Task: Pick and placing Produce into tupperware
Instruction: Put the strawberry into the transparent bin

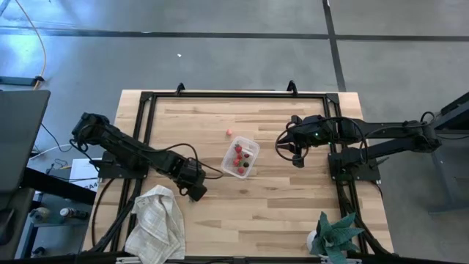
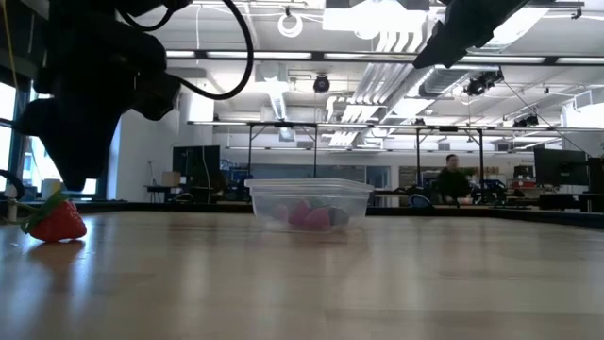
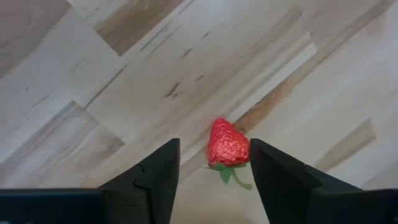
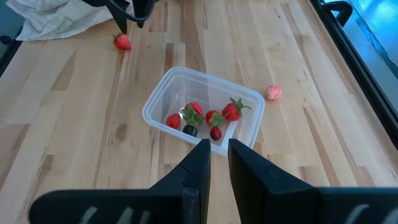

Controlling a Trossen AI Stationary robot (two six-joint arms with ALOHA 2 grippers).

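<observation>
A red strawberry (image 3: 227, 144) with a green stem lies on its side on the wood, near the towel. My left gripper (image 3: 212, 154) hovers above it, open, with a finger on either side and apart from it; the low view shows the strawberry (image 2: 57, 222) on the table under the gripper (image 2: 71, 175). The clear tupperware (image 1: 256, 147) stands mid-table with several red and dark pieces (image 4: 211, 115) inside. A pale pink piece (image 1: 229, 133) lies just beyond its far side. My right gripper (image 4: 219, 149) waits to the tupperware's right, raised, fingers nearly together.
A crumpled white towel (image 1: 157, 220) lies at the near left, close to the left gripper. A teal leafy plant (image 1: 335, 235) stands at the near right corner. A black frame (image 1: 234, 94) edges the table. Bare wood lies between the strawberry and the tupperware.
</observation>
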